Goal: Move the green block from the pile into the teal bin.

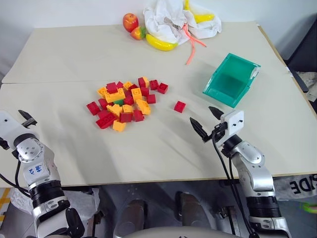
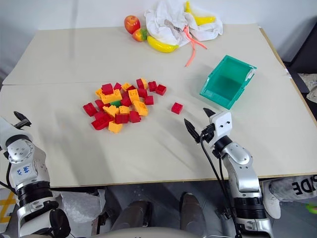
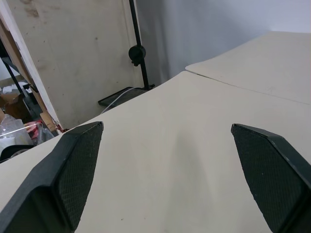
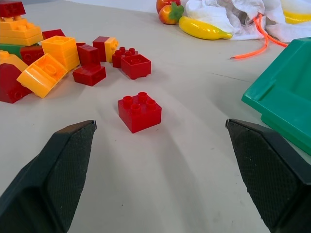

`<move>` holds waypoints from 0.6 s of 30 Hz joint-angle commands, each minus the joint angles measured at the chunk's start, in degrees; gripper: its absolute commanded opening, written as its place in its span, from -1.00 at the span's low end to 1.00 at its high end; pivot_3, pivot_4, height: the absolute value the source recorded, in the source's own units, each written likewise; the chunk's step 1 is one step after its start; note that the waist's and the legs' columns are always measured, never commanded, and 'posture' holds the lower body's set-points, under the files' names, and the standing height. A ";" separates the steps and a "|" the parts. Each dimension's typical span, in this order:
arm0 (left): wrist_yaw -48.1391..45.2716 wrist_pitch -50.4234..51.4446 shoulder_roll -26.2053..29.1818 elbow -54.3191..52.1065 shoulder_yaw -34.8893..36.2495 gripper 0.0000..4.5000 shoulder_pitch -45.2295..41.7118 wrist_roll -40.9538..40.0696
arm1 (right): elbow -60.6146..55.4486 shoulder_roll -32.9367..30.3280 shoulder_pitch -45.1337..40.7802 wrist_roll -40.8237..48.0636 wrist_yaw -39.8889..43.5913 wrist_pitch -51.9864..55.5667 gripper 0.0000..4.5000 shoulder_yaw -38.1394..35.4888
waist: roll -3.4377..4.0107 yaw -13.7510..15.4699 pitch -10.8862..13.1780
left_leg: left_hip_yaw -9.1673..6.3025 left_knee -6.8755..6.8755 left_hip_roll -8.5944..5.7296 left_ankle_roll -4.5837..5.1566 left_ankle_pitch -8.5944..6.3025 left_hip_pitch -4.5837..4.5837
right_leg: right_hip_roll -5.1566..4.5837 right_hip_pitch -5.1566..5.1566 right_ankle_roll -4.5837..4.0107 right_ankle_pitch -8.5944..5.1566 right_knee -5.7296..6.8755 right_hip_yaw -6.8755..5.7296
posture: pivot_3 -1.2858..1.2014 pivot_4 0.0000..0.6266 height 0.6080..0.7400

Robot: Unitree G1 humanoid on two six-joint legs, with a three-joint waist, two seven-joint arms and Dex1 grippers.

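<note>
— What are my grippers doing?

— I've got the right gripper (image 1: 207, 121) hovering over the near right part of the table (image 1: 74, 54), its two black fingers spread wide with nothing between them. The left gripper (image 3: 167, 170) is at the near left edge, jaws spread just as wide and empty too, pointing across bare tabletop.

— What's closest to the right one?

— A lone red brick (image 4: 140, 112) lies just beyond its fingertips, studs up, apart from the rest. Farther left is the pile (image 1: 125, 102) of red and yellow-orange bricks, around the middle of the table.

— And the green block?

— I see the green block (image 1: 119, 102) inside the pile, left of its middle, wedged between yellow and red bricks with only a small patch showing. Neither gripper is near it.

— The bin?

— The teal bin (image 1: 217, 90) sits far right of the pile, just beyond the right gripper, upright so its open mouth faces up. I can see nothing inside. At the far edge I see an apple (image 1: 130, 22), a banana (image 1: 160, 43) and a crumpled white cloth (image 1: 171, 20).
</note>
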 commanded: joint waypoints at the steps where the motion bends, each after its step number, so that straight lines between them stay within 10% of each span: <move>1: -0.89 -1.27 0.98 -0.68 -0.04 1.00 -0.28 0.29 | -2.61 -0.22 -0.20 0.32 -0.11 -0.39 0.99 -0.23 | 0.00 0.01 0.00 | 0.00 0.00 0.00 0.00 0.00 0.00 | 0.00 0.00 0.00 0.00 0.00 0.00 | 0.03 -0.52 1.00; 18: -24.99 -0.78 7.49 -3.91 -2.77 1.00 1.19 -7.88 | -2.45 -5.19 -7.16 5.11 9.89 3.58 0.99 0.38 | 0.00 -0.13 0.00 | 0.00 0.00 0.05 0.00 0.00 0.00 | 0.01 0.01 0.00 0.00 -0.04 -0.01 | 0.03 -0.52 1.00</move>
